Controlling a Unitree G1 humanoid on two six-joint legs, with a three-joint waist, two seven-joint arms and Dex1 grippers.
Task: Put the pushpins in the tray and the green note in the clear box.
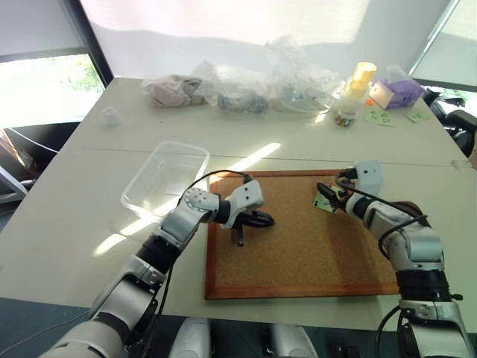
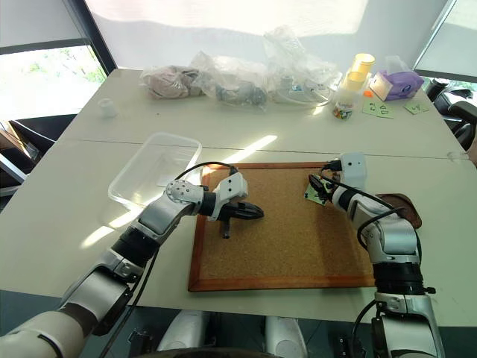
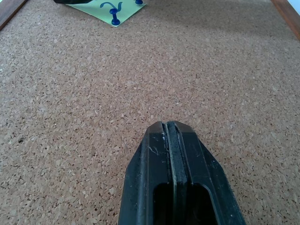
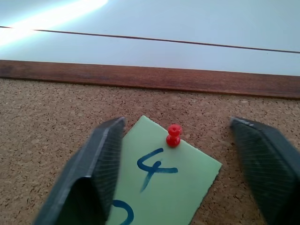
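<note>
The green note (image 4: 164,183), marked "4" over "2", lies on the cork board near its far right corner, held by a red pushpin (image 4: 174,135) at its top edge. A blue pushpin (image 3: 115,21) sits in the note's lower part. My right gripper (image 4: 176,123) is open, its fingers (image 4: 101,159) standing either side of the red pushpin and apart from it. My left gripper (image 1: 264,220) is shut and empty, hovering low over the board's left part. The clear box (image 1: 165,177) stands empty left of the board. The dark brown tray (image 2: 402,201) peeks out behind my right forearm.
The wood-framed cork board (image 1: 298,253) lies in the middle of the near table. Along the far edge lie soft plastic bags (image 1: 238,93), yellow-lidded jars (image 1: 354,93), a purple tissue box (image 1: 395,93) and other green notes (image 1: 380,117). A small white cup (image 1: 111,115) sits at the far left.
</note>
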